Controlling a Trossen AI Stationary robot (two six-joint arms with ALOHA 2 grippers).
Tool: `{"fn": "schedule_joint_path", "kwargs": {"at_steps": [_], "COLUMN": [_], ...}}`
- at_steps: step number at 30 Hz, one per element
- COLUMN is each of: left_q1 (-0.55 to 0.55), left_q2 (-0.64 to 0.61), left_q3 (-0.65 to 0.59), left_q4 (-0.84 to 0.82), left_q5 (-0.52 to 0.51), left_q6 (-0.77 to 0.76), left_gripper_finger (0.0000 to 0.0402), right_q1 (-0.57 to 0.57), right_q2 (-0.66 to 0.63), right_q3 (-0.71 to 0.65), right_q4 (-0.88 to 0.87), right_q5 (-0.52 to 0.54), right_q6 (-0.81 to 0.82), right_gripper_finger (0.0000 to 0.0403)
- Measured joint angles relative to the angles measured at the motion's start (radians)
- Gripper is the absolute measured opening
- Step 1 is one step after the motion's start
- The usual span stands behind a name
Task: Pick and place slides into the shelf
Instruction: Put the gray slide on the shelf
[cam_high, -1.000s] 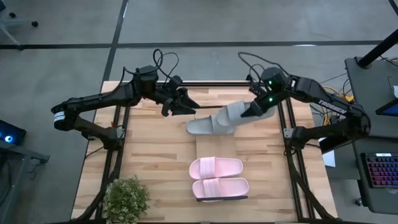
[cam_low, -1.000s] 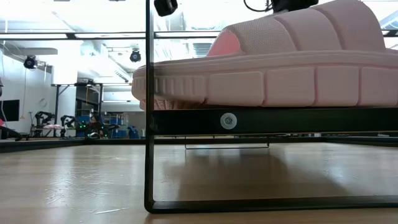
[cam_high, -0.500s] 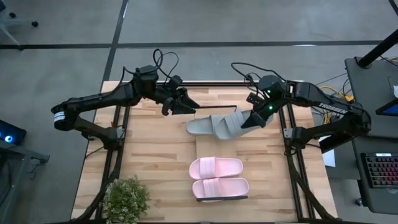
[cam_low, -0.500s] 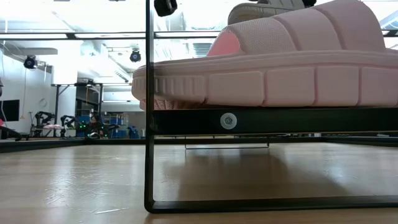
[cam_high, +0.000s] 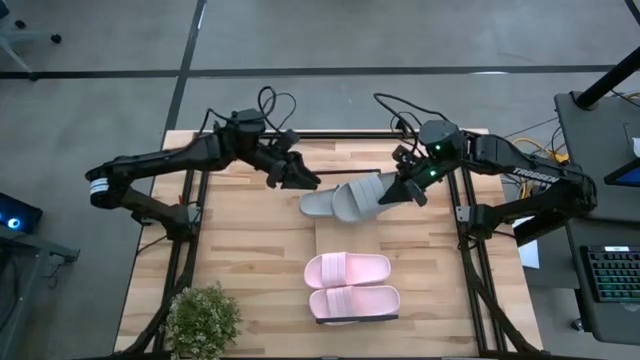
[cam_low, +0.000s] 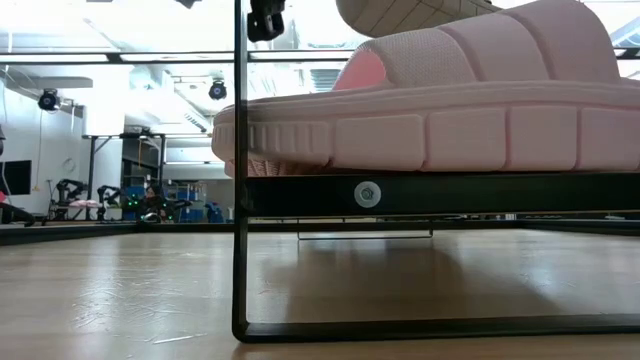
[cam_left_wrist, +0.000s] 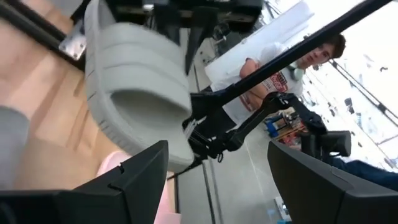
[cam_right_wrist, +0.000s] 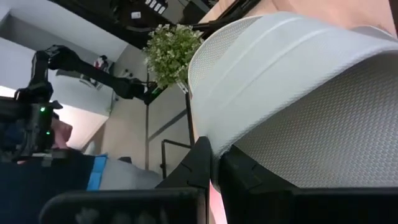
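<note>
Two slides (cam_high: 347, 283) lie side by side on the near end of the shelf (cam_high: 325, 232), which runs down the middle of the table (cam_high: 240, 260), while one more slide sits at its far end, with another held in the air above it. The left gripper (cam_high: 303, 180) hangs just left of that far pair and the right gripper (cam_high: 397, 189) is at its right end, clamped on the upper slide. A potted plant (cam_high: 203, 318) stands at the table's near left corner.
</note>
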Motion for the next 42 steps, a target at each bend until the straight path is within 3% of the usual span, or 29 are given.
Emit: {"fn": "schedule_joint_path", "kwargs": {"at_steps": [10, 24, 34, 42], "left_q1": [0.001, 0.001, 0.0, 0.0], "left_q2": [0.02, 0.052, 0.122, 0.146], "left_q3": [-0.003, -0.004, 0.001, 0.002], "left_q4": [0.005, 0.007, 0.167, 0.19], "left_q5": [0.013, 0.053, 0.118, 0.152], "left_q6": [-0.123, -0.156, -0.257, -0.28], "left_gripper_finger": [0.0261, 0.0261, 0.0261, 0.0261], "right_q1": [0.013, 0.046, 0.088, 0.152], "right_q2": [0.0, 0.014, 0.147, 0.254], "right_q3": [0.0, 0.052, 0.172, 0.28], "right_q4": [0.002, 0.008, -0.054, -0.168], "right_q5": [-0.014, -0.21, -0.288, -0.309], "right_q6": [-0.034, -0.08, -0.165, -0.265], "right_gripper_finger": [0.0011, 0.0011, 0.0011, 0.0011]}}
